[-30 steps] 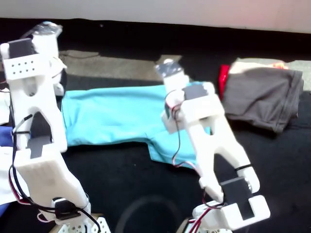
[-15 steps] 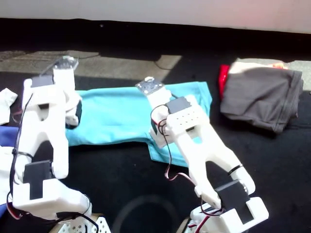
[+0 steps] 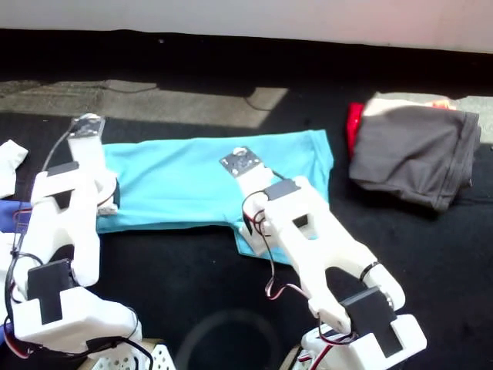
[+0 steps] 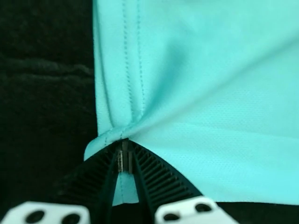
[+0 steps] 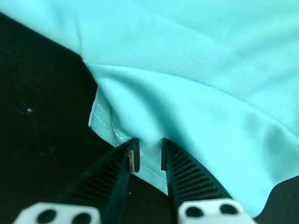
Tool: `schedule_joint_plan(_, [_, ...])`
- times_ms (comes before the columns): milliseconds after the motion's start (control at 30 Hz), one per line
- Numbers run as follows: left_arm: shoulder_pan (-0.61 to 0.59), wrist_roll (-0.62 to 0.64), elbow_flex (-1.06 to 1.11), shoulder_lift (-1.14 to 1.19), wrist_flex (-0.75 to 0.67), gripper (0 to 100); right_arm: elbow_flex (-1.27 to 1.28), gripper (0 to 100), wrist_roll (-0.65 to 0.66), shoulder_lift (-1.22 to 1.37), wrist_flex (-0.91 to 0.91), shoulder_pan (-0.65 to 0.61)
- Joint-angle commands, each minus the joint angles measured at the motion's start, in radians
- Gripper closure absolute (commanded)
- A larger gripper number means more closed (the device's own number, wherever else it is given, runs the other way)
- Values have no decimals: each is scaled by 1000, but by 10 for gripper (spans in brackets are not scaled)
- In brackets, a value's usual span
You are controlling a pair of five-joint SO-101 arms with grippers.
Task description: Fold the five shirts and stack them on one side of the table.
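A teal shirt (image 3: 185, 181) lies folded in half lengthwise across the middle of the black table (image 3: 192, 285). My left gripper (image 3: 108, 206) is at the shirt's left front edge. The left wrist view has this gripper (image 4: 124, 156) shut and pressing on the teal shirt's (image 4: 196, 93) stitched hem, which puckers at the fingertips. My right gripper (image 3: 248, 225) is at the sleeve that sticks out toward the front. In the right wrist view that gripper (image 5: 147, 158) stands narrowly open, its fingers straddling the sleeve hem of the teal shirt (image 5: 187, 70).
A stack of folded shirts sits at the right side, with a grey shirt (image 3: 416, 154) on top and a red one (image 3: 354, 127) at its left edge. White cloth (image 3: 11, 166) and blue cloth (image 3: 15, 216) lie at the far left edge.
Both arms have come down and forward from above the shirt to its front edge. The left gripper now presses on the hem, and the right has reached the sleeve.
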Motion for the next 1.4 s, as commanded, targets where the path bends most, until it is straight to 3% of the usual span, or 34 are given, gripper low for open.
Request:
schedule_joint_plan(0, [-41,57,1,-48,-20,991,-7,909,-11,-45,-25,-4])
schedule_joint_plan(267, [53,60,93,-48,-86,991,-133,907,0,-48,125,-22])
schedule_joint_plan(433, [68,55,102,-48,-104,991,-186,904,97,-39,239,-97])
schedule_joint_plan(600, [70,55,102,-48,-104,991,-147,808,98,-36,203,-145])
schedule_joint_plan(833, [70,55,102,-48,-104,991,-90,809,100,88,79,-88])
schedule_joint_plan(1067, [70,55,102,-48,-104,991,-240,986,100,44,93,22])
schedule_joint_plan(1367, [71,55,102,-48,-104,991,-288,991,100,1,216,22])
